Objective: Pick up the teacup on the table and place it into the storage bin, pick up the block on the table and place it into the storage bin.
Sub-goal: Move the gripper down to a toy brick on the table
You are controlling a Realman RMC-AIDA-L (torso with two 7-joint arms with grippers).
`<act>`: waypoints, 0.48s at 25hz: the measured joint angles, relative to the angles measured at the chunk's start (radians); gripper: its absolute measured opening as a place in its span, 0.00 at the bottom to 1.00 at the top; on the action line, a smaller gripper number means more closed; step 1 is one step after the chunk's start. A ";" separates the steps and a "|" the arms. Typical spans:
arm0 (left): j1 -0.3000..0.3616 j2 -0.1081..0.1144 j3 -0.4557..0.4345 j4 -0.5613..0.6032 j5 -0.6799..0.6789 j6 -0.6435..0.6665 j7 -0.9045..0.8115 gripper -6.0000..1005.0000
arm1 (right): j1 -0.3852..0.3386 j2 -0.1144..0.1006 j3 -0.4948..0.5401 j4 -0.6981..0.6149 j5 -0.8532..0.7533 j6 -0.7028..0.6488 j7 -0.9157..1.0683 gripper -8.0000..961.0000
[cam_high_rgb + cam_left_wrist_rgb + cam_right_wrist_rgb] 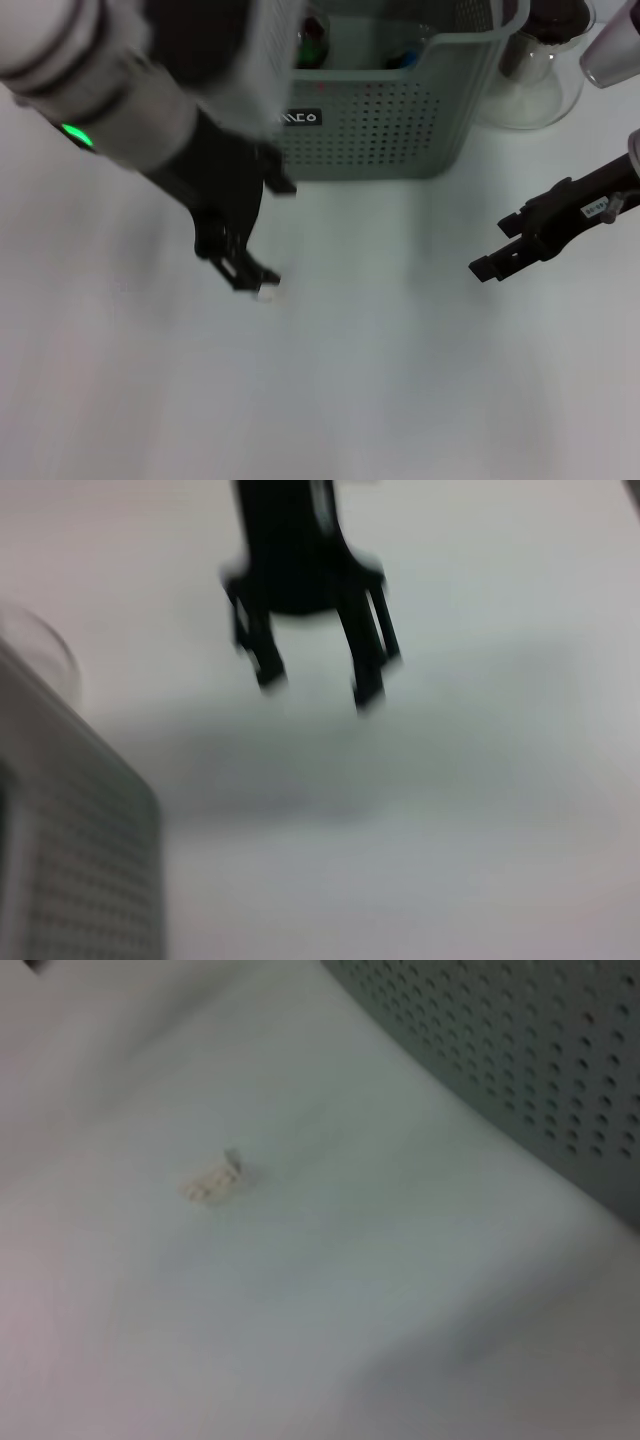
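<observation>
Left gripper [248, 268] well above the table [380, 380], its spread, empty claw not yet down at the small pale block [270, 293]; center it before closing. Storage bin [400, 120] behind. Right gripper [500, 255] idle, spread.

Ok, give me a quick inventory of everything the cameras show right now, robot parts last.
storage bin: one, grey-green, perforated, at the table's far side, items inside not identifiable
block: one, small, whitish, on the table in front of the bin, lower than the left gripper's tips
glass jug: one, clear, beside the bin on the robot's right
table: one, white
left gripper: black, well above the table and the block
right gripper: black, fingers apart, above the table on the right, holding nothing
</observation>
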 joint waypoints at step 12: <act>-0.077 -0.008 0.261 -0.303 0.208 -0.215 0.026 0.88 | 0.002 0.006 -0.006 0.003 0.029 -0.006 -0.006 0.95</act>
